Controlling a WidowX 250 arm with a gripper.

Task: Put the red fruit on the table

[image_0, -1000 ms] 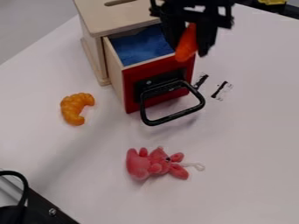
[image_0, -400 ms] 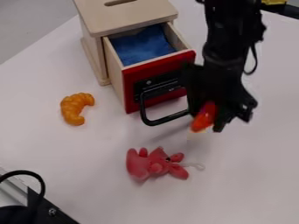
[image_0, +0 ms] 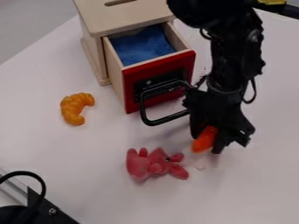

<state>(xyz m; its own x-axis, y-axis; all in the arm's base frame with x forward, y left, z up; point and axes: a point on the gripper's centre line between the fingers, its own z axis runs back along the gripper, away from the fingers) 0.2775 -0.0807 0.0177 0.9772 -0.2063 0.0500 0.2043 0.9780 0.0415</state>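
fruit (image_0: 203, 140): orange-red, smooth, longish, rounded lower end showing, upper part hidden | tool (image_0: 208, 142): closed on fruit, parted by its width | place: in tool, near pink toy (image_0: 153, 166); contact with desk (image_0: 116, 197) unclear

The red fruit (image_0: 203, 139) is being held by the gripper (image_0: 207, 144) over the table (image_0: 105, 183), near the pink toy (image_0: 153, 165); the table's upper-left edge is being partly hidden by the wooden box (image_0: 119, 17).
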